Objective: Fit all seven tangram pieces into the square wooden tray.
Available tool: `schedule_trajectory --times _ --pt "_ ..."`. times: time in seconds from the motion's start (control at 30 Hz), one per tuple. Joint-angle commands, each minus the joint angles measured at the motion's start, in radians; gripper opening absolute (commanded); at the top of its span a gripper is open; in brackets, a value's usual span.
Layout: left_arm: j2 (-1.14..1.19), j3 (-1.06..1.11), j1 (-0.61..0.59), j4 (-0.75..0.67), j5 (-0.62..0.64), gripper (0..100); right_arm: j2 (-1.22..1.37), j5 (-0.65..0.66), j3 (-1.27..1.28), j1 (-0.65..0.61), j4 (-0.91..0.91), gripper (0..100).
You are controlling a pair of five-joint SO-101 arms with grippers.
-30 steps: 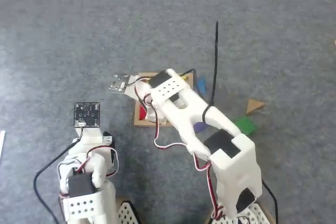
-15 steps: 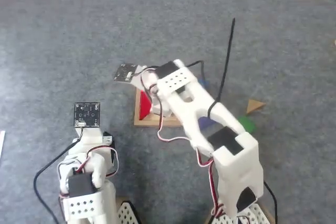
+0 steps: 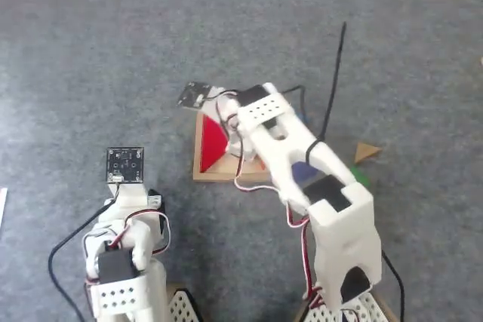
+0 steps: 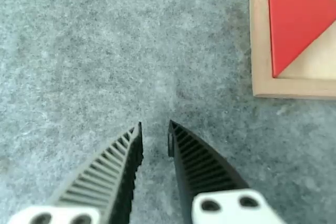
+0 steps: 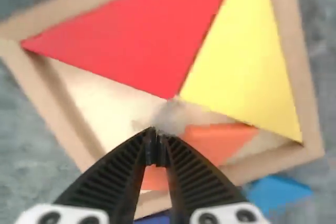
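Note:
The square wooden tray [image 3: 198, 174] lies mid-table with a red triangle [image 3: 212, 145] in its left part. In the right wrist view the red triangle [image 5: 142, 35] and a yellow triangle [image 5: 247, 66] lie side by side in the tray [image 5: 31, 74], with an orange piece [image 5: 220, 139] below them. My right gripper [image 5: 153, 139] hovers shut over the tray's bare floor, at the orange piece's edge, holding nothing. My left gripper [image 4: 154, 126] hangs slightly open over bare carpet, apart from the tray's corner [image 4: 260, 51].
A blue piece [image 5: 278, 192] lies just outside the tray. A tan triangle [image 3: 367, 151], a green piece [image 3: 361, 179] and a purple piece [image 3: 302, 170] sit on the carpet right of the tray. The right arm [image 3: 272, 122] covers much of the tray. The left arm [image 3: 124, 246] stays folded at the lower left.
The right arm has swung rightward over the tray, uncovering the red triangle. The left arm has not moved.

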Motion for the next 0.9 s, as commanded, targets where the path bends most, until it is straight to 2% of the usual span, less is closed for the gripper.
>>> schedule_trajectory --times 0.0,0.23,0.43,0.57,0.87 --pt "-0.018 -0.012 0.003 0.003 0.0 8 -0.064 -0.008 -0.051 0.047 0.008 2.0" --pt "-0.018 -0.012 0.003 0.003 0.0 8 -0.067 -0.009 -0.049 0.025 -0.091 2.0" --pt "-0.018 -0.012 0.003 0.003 0.0 8 -0.041 -0.009 -0.051 0.074 -0.154 1.7" --pt "-0.018 -0.012 0.003 0.003 0.0 8 -0.077 -0.094 -0.052 0.085 -0.153 2.0" --pt "-0.018 -0.012 0.003 0.003 0.0 8 -0.338 -0.15 -0.043 -0.002 0.105 2.0"
